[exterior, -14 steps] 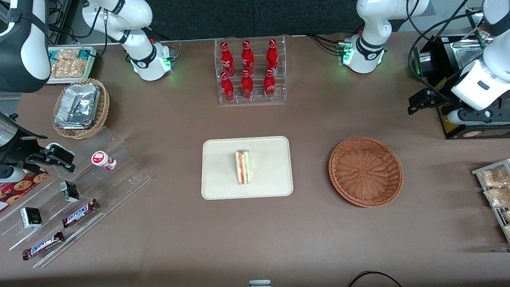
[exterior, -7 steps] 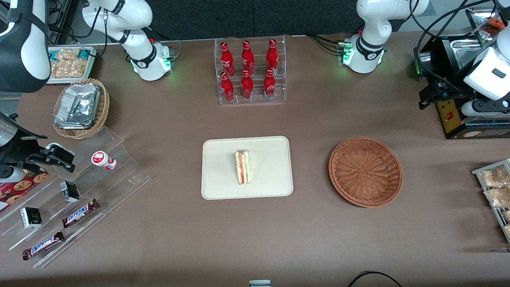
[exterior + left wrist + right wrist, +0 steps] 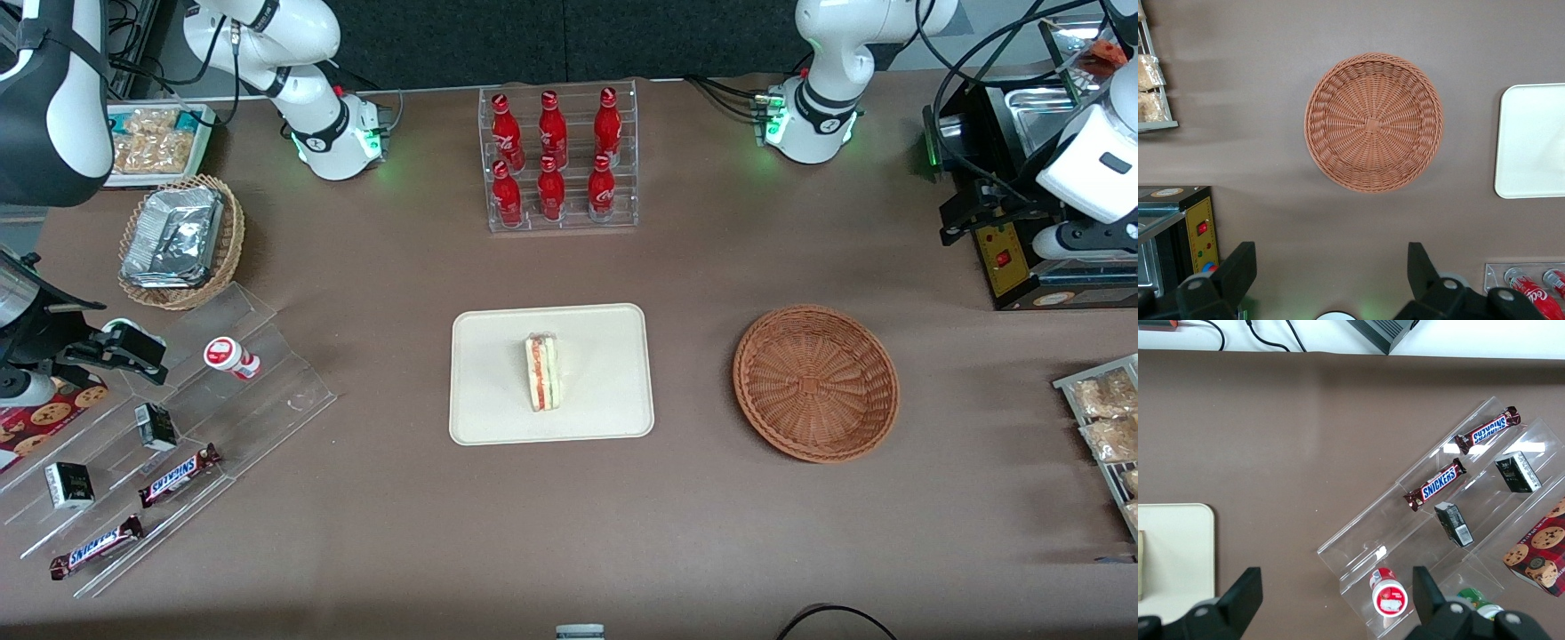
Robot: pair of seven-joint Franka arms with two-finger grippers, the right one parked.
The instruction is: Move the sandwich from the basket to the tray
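Though raised, claw (image 3: 1328,280) wide, empty.

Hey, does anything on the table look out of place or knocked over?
Nothing stands out. The sandwich sits on the tray, the basket holds nothing, and the hand is open above the table near the basket.

- The front view looks down steeply from high above on the whole table (image 3: 373,524), facing the two arm bases at the frame's upper edge.
- The left wrist view looks straight down from well above, over the wide-spread gripper (image 3: 1331,273), on the basket (image 3: 1373,123) and the tray (image 3: 1531,143), both shared with the front view.
- The right wrist view looks down on the snack rack (image 3: 1438,540).
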